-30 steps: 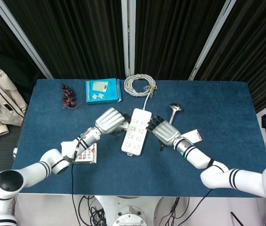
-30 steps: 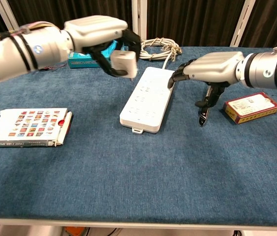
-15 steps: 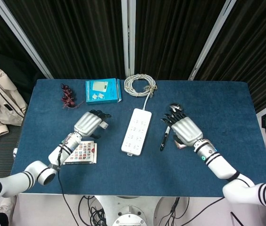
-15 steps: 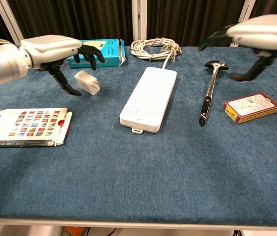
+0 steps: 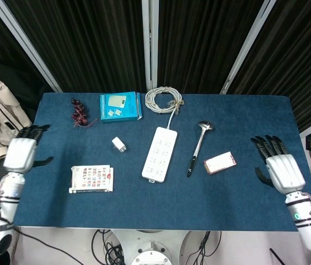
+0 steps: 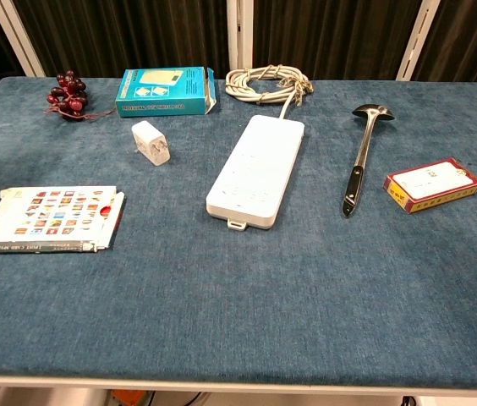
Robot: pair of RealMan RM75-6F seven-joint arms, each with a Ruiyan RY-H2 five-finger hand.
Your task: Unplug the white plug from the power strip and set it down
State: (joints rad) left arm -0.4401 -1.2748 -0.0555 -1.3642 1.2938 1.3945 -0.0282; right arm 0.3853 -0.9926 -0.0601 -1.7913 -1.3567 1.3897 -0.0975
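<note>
White cube-shaped plug (image 6: 151, 142): free of the strip, lying on its side on the blue fabric-covered worktop (image 6: 247, 296), prongs pointing toward the strip; near the strip's left flank but apart from it. Judged set down, task apparently complete.

Long white plastic power strip (image 6: 256, 168): flat at centre, sockets empty, cord running back to a coiled white cable bundle (image 5: 164, 99) at the far edge.

Left robot hand (image 5: 20, 152): at the left worktop edge, fingers spread, holding nothing; well apart from the plug, likely parked clear.

Right robot hand (image 5: 279, 168): at the right edge, fingers extended and apart, empty.

Other stock, untouched: black-handled metal ladle (image 6: 359, 158) right of the strip; small red-edged card box (image 6: 433, 185); teal carton (image 6: 164, 91); dark red berry cluster (image 6: 67, 93); flat picture-grid booklet (image 6: 48, 219).
</note>
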